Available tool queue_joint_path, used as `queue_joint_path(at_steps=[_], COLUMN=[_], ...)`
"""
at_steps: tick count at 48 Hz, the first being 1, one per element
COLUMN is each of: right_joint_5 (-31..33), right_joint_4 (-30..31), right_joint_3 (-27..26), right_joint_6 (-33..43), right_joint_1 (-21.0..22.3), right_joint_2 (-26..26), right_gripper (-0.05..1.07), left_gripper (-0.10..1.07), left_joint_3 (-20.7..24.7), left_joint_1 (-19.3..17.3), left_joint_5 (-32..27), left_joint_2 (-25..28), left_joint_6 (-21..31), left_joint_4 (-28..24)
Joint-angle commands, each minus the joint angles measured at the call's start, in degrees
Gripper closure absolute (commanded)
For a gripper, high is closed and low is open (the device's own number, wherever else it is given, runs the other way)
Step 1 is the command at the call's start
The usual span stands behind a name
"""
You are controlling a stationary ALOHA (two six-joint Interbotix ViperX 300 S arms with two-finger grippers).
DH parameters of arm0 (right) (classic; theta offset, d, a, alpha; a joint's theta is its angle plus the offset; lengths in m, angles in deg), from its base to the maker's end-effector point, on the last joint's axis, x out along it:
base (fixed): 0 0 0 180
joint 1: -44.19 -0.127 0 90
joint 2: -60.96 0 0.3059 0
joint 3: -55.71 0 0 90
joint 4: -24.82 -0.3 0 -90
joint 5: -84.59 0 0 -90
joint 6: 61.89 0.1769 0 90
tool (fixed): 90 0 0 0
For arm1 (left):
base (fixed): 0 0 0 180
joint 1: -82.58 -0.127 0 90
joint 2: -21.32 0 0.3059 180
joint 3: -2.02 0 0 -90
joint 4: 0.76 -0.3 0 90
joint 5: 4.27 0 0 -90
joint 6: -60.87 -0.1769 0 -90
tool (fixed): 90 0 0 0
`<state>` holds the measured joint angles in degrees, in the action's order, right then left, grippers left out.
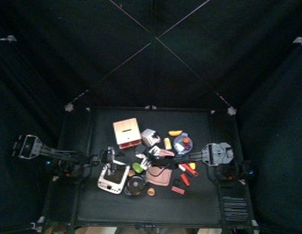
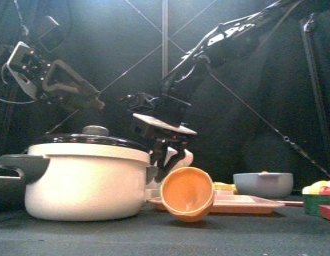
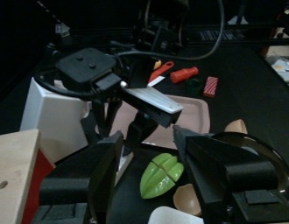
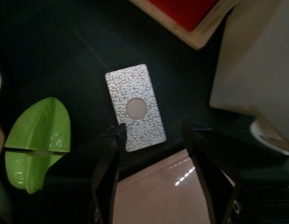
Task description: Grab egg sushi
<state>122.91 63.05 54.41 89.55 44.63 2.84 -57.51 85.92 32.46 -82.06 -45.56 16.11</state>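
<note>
White lidded pot (image 2: 88, 180) & tipped orange plastic cup (image 2: 188, 192) up front; right gripper (image 4: 158, 144) hangs over the clutter, jaws spread, nothing held
Egg sushi not clearly made out; prob. the small yellow piece (image 2: 319, 188) in the clutter just right of centre, close to the right jaws. Right jaws now straddle a grey-patterned white card (image 4: 135, 109), w/ green plastic toy vegetable just beside: wrong target, so lift, shift over the yellow piece, drop straight down and pinch its long sides. Left gripper (image 3: 158, 171) also spread, empty, near pot. Pot & cup lie off the path
</note>
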Motion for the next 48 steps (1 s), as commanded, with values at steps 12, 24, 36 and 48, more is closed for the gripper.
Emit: queue_joint_path(at_steps=[12, 24, 36, 48], right_joint_5=[6.0, 10.5, 10.5, 10.8], right_joint_4=[-0.7, -2.5, 0.3, 6.4], right_joint_3=[0.2, 5.0, 13.2, 19.4], right_joint_6=[1.0, 2.1, 13.6, 26.8], right_joint_1=[-5.1, -7.0, -7.6, -6.9], right_joint_2=[-10.2, -14.0, -18.5, -19.6], right_gripper=[0.17, 0.17, 0.17, 0.17], left_gripper=[0.12, 0.12, 0.12, 0.12], left_joint_3=[0.5, 0.3, 0.3, 0.3], left_joint_1=[0.2, 0.4, 0.4, 0.5], left_joint_5=[0.2, 0.2, 0.2, 0.2], left_joint_2=[-0.1, 0.0, 0.0, 0.0], left_joint_6=[0.0, 0.2, 0.2, 0.1], left_joint_4=[0.1, 0.1, 1.1, 1.1])
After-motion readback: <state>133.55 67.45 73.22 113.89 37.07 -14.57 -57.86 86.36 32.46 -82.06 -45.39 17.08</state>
